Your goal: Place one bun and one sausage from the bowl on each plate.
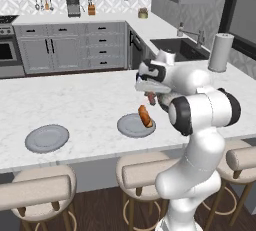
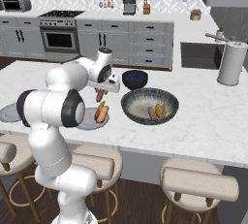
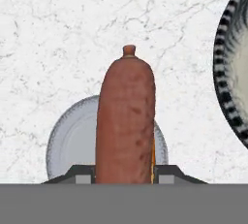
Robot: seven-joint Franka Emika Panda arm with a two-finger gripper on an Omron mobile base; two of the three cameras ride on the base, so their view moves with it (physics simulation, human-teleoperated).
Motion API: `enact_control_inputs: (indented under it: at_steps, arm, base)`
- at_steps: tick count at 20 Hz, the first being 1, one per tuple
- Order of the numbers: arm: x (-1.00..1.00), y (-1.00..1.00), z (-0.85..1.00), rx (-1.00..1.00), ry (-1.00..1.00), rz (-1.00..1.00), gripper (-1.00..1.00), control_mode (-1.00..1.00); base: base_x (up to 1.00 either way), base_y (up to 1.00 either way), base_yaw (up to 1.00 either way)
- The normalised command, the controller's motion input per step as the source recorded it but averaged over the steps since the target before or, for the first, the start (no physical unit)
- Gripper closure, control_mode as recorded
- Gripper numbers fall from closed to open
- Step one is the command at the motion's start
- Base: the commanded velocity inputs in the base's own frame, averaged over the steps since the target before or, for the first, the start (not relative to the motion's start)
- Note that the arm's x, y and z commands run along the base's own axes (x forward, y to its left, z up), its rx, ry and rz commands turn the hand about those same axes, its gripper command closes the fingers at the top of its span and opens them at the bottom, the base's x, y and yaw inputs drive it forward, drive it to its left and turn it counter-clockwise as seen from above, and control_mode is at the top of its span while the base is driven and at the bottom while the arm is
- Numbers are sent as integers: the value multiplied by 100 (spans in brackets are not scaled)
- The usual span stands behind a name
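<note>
My gripper (image 1: 151,96) (image 2: 100,93) (image 3: 124,174) is shut on a reddish-brown sausage (image 3: 126,121) (image 2: 100,95) and holds it in the air above the near plate (image 1: 130,126) (image 2: 87,120) (image 3: 72,140). A bun (image 1: 145,116) (image 2: 101,111) lies on that plate; in the hand view it is almost hidden behind the sausage. The wide grey bowl (image 2: 131,103) (image 3: 227,87), just right of the plate, holds another sausage (image 2: 151,112) and a bun (image 2: 161,110). The second plate (image 1: 47,138) (image 2: 7,113) lies bare farther left on the counter.
A dark blue bowl (image 2: 134,79) stands behind the grey bowl. A paper towel roll (image 1: 220,51) (image 2: 231,63) stands at the counter's right, beside the sink (image 2: 201,56). Stools (image 1: 40,187) line the counter's near edge.
</note>
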Motion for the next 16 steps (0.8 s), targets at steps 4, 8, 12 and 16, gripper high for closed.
enact_control_inputs:
  at_steps: [4,8,12,16]
  arm:
    - [-1,94,-6,-1,17,8,100,-100]
    - [0,59,-37,0,26,6,100,-100]
    - [-3,4,-72,-3,15,1,100,-100]
    - [-13,24,-65,-9,2,0,100,-100]
  base:
    - [0,0,0]
    - [0,0,0]
    - [0,0,0]
    - [0,0,0]
